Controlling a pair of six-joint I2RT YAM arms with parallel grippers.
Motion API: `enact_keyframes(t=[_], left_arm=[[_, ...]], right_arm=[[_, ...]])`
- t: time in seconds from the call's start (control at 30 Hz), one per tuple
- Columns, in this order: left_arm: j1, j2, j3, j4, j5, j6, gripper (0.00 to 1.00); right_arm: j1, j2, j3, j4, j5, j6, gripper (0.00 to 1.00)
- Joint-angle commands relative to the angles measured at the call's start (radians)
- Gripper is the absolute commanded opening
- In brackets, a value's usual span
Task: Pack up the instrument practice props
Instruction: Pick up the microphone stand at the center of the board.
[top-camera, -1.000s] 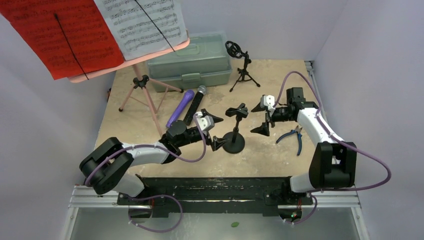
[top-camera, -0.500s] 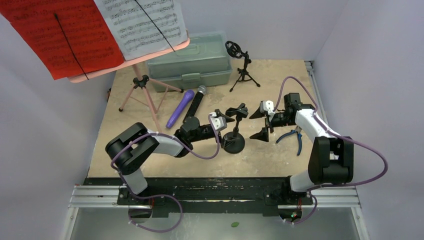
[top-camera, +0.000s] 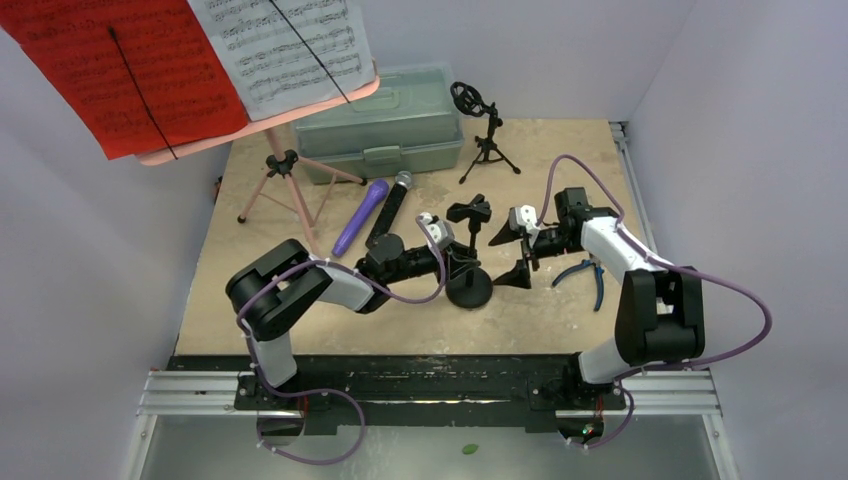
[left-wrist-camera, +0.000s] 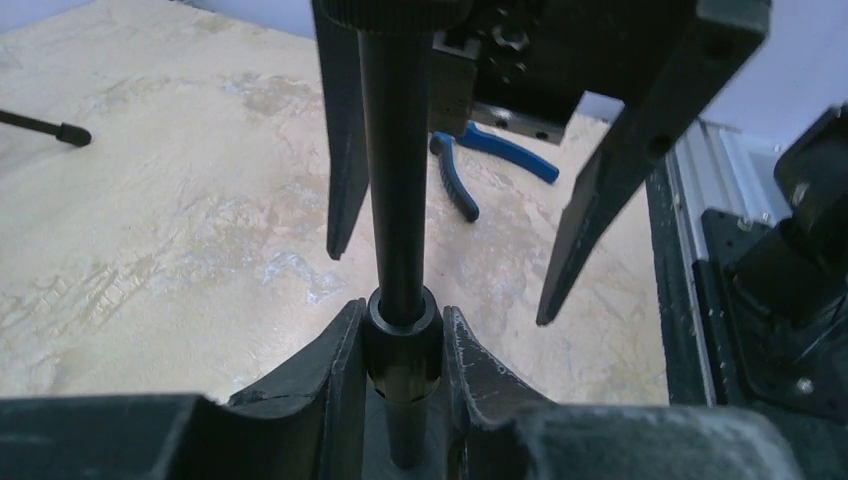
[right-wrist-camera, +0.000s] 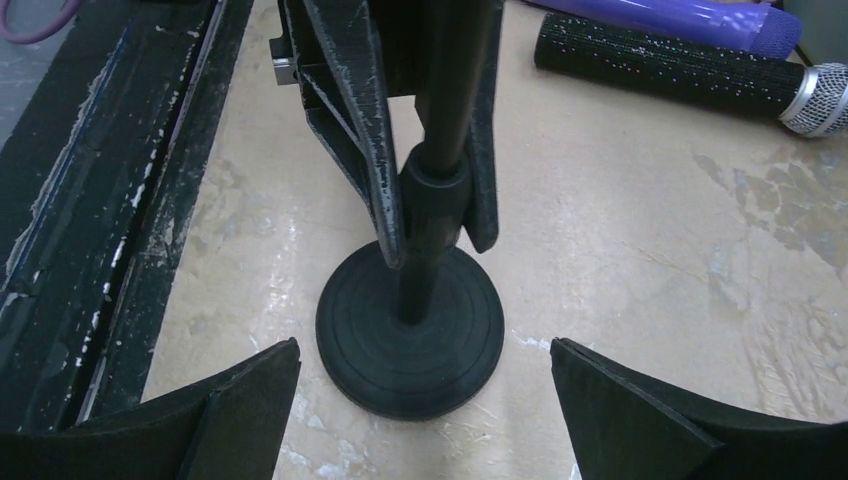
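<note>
A small black mic mount (top-camera: 468, 288) with a round base stands at mid table. My left gripper (top-camera: 455, 256) is shut on its pole (left-wrist-camera: 395, 180), right at a collar, with a finger (right-wrist-camera: 370, 130) on each side. From the right, my right gripper (top-camera: 507, 255) faces the round base (right-wrist-camera: 410, 330), open and touching nothing. The purple microphone (top-camera: 360, 215) and the black silver-headed microphone (top-camera: 390, 208) lie side by side to the left. At back left, the pink tripod (top-camera: 285, 175) carries red pages (top-camera: 110, 70) and white pages (top-camera: 285, 45).
A grey-green plastic case (top-camera: 385, 120) sits shut at the back. A second black mic mount (top-camera: 485, 130) on tripod legs stands to its right. Blue-handled pliers (top-camera: 590, 275) lie under the right arm. The black rail runs along the near edge.
My left gripper has slid right to the round-based mount and shut on its pole. The right gripper has moved left towards the same mount, still open.
</note>
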Motion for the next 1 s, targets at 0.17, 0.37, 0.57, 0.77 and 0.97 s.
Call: enact_keyframes(t=[0.17,0.37,0.57,0.77,0.97], left_arm=[[-0.014,-0.155,-0.034,0.242,-0.164,-0.341,0.00],[-0.026,-0.208,-0.028,0.246,-0.188,-0.387,0.00],[-0.042,-0.207,-0.029,0.269,-0.232,-0.420,0.00],[-0.046,-0.188,-0.037,0.331,-0.282,-0.494,0.00],[-0.046,-0.194,-0.047,0.249,-0.488,-0.732,0.00]], right_arm=[[0.096,-0.048,0.033,0.055,-0.046,0.249,0.99],[0.135,-0.103,0.030,0.147,-0.080,0.481,0.93],[0.152,-0.168,-0.021,0.370,-0.089,0.762,0.69],[0.160,-0.158,-0.026,0.431,-0.036,0.831,0.00],[0.161,-0.259,-0.113,0.706,0.169,1.067,0.00]])
